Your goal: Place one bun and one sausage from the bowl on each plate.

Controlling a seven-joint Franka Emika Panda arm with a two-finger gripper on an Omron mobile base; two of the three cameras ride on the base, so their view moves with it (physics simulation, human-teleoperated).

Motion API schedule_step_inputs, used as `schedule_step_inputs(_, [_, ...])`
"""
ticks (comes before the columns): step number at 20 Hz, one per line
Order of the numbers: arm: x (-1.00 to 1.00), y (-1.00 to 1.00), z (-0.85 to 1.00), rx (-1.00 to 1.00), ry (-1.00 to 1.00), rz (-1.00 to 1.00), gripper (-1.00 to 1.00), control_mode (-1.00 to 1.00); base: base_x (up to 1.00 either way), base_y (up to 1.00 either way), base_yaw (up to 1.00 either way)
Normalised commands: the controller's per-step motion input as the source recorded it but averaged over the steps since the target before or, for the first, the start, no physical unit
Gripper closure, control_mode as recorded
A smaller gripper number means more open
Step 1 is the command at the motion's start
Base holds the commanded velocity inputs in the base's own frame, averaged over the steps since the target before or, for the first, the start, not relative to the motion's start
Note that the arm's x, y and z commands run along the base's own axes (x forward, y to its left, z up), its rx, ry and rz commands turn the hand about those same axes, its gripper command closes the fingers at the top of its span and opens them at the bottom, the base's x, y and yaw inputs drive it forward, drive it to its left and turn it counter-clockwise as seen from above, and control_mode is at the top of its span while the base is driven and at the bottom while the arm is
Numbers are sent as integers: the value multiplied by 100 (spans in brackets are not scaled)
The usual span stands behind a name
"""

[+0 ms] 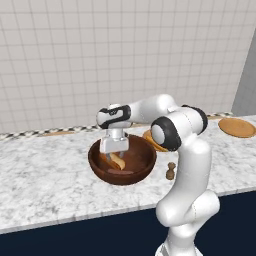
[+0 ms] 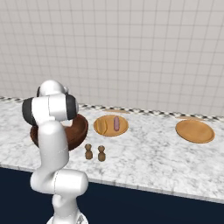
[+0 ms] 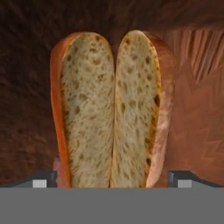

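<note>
On the marble counter [image 1: 45, 172], inside the bowl [image 1: 142, 167]: split bun [image 3: 111, 109] dead ahead of the wide-spread gripper [image 3: 111, 177], long axis running twelve to six, between both fingertips [image 3: 41, 179].

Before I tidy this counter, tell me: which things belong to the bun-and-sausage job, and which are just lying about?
Job:
- bowl
- bun between the open jaws
- near plate, with a sausage on it
- far plate

Lying about:
- two small brown shakers
</note>
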Motion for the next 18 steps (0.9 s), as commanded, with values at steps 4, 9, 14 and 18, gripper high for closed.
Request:
schedule_step_inputs(4, [-28, 0, -14, 0, 0, 0, -100, -100, 0, 0, 0])
schedule_step_inputs(9, [-2, 0, -19, 0, -10, 0, -100, -100, 0, 0, 0])
schedule_step_inputs(14, [0, 0, -20, 0, -14, 1, -100, -100, 0, 0, 0])
schedule_step_inputs(18, [-2, 0, -4, 0, -6, 0, 100, -100, 0, 0, 0])
